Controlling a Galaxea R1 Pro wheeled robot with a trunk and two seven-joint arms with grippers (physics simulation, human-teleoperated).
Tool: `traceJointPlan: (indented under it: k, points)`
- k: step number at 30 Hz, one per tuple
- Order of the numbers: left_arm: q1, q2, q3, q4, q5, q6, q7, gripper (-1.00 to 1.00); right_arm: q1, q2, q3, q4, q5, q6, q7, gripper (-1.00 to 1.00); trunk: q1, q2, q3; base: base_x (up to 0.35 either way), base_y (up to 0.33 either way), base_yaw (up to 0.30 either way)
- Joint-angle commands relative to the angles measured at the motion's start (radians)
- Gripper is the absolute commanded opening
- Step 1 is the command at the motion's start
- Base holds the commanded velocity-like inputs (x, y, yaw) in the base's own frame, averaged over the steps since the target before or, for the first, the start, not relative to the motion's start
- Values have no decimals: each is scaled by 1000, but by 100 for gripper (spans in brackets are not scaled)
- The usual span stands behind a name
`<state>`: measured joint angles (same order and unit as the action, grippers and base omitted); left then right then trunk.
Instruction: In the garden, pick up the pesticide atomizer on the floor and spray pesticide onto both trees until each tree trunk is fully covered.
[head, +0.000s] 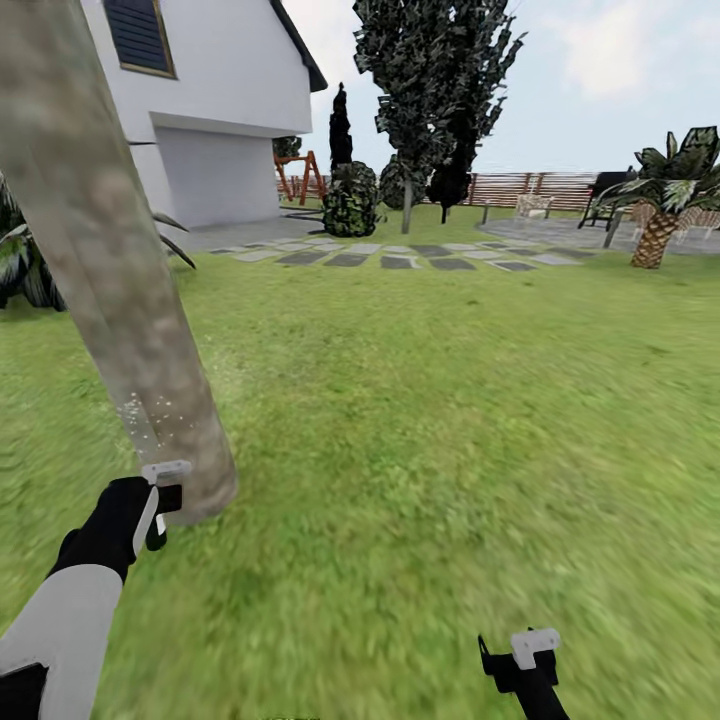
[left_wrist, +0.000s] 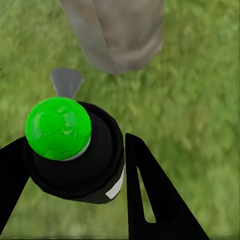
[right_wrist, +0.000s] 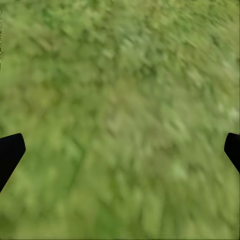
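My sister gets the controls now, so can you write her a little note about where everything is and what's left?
Left pincer: shut on the black pesticide atomizer with a round green cap, aimed at the base of the pale mottled tree trunk.
Right pincer: open, empty, over green grass lawn.
Done: whitish specks of pesticide dot the lower trunk.
Left: finish covering this trunk, then spray the second tree.

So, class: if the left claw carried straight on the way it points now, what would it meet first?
Probably the tree trunk: the left claw, shut on the atomizer, points at its base. Depth is unclear, so it could reach the grass just short.
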<state>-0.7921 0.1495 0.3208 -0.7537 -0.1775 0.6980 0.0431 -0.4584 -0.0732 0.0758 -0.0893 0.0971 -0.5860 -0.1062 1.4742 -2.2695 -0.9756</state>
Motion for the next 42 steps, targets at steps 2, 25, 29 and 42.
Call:
traceJointPlan:
  k: [2,25,29,42]
  points:
    - [-1,-1,1,-1,-7,5,-2,-100,0,0,7,0,9,0,-10,100,0,0,-1,0,-273,273]
    - [2,5,6,0,-5,5,42,-100,0,0,7,0,9,-1,-10,100,0,0,-1,153,-252,74]
    - [2,4,5,7,-2,5,44,-100,0,0,7,0,9,-1,-10,100,0,0,-1,188,-236,273]
    - [2,9,26,44,2,-2,44,-100,0,0,7,0,9,-1,-10,100,0,0,-1,88,-72,278]
